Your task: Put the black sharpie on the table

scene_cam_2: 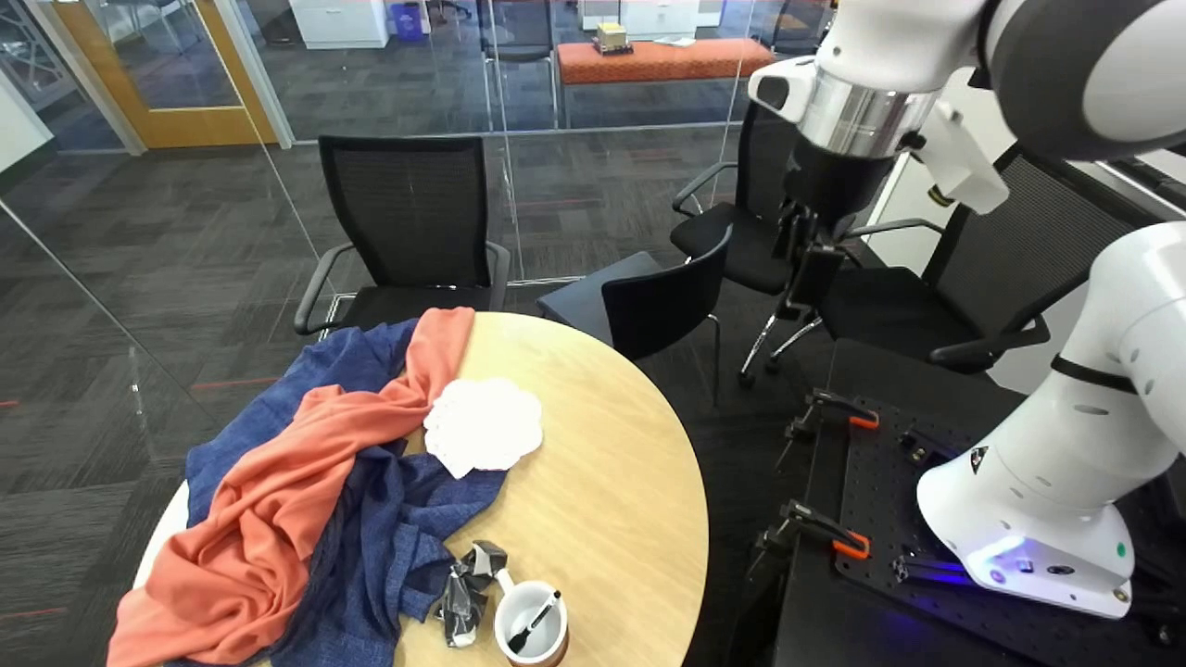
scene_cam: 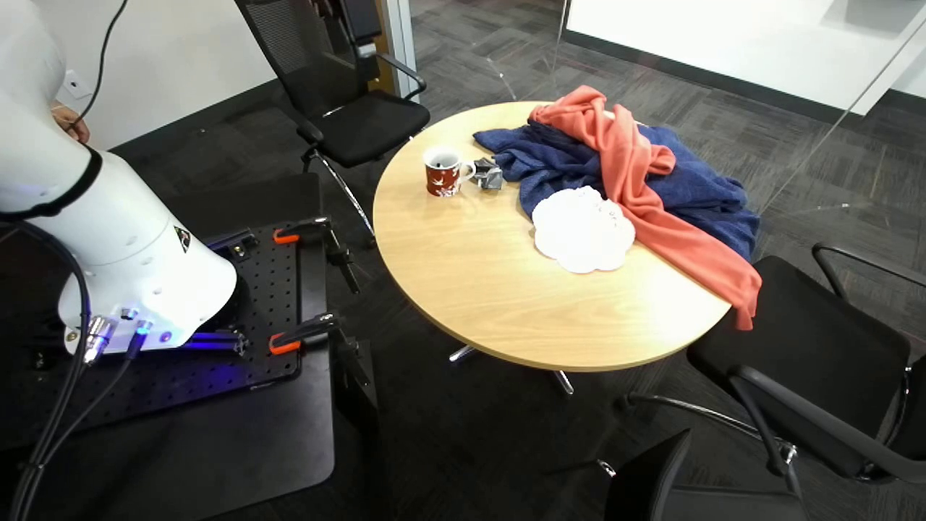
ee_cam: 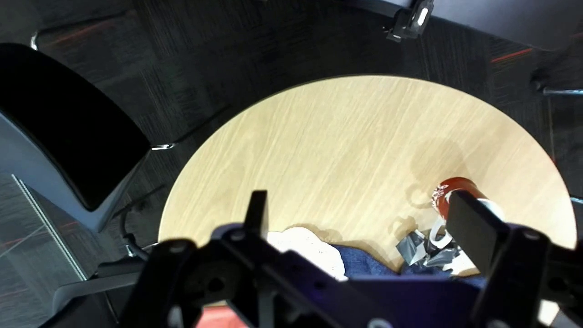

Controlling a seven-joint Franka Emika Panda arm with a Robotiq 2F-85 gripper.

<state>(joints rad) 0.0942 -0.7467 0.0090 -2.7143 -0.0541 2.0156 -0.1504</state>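
The black sharpie [scene_cam_2: 536, 621] leans inside a red and white mug [scene_cam_2: 554, 654] in an exterior view. In an exterior view only a small dark bit of the sharpie [scene_cam: 437, 166] shows inside the mug [scene_cam: 443, 182]. In the wrist view the mug [ee_cam: 455, 186] is partly covered by a finger, and the sharpie is hidden. The mug stands on the round light wood table [scene_cam: 463, 282], also seen in an exterior view [scene_cam_2: 611, 482] and the wrist view [ee_cam: 337, 146]. My gripper [scene_cam_2: 799, 285] hangs high, away from the mug. Its fingers [ee_cam: 362, 198] are wide apart with nothing between them.
A crumpled black-silver wrapper [scene_cam: 489, 174] lies beside the mug's handle. A navy cloth [scene_cam_2: 408, 528], an orange cloth [scene_cam_2: 269, 500] and a white scalloped piece [scene_cam: 582, 231] cover the table's far part. Black chairs [scene_cam: 803, 347] stand around. Clamps [scene_cam: 311, 333] edge the dark cart.
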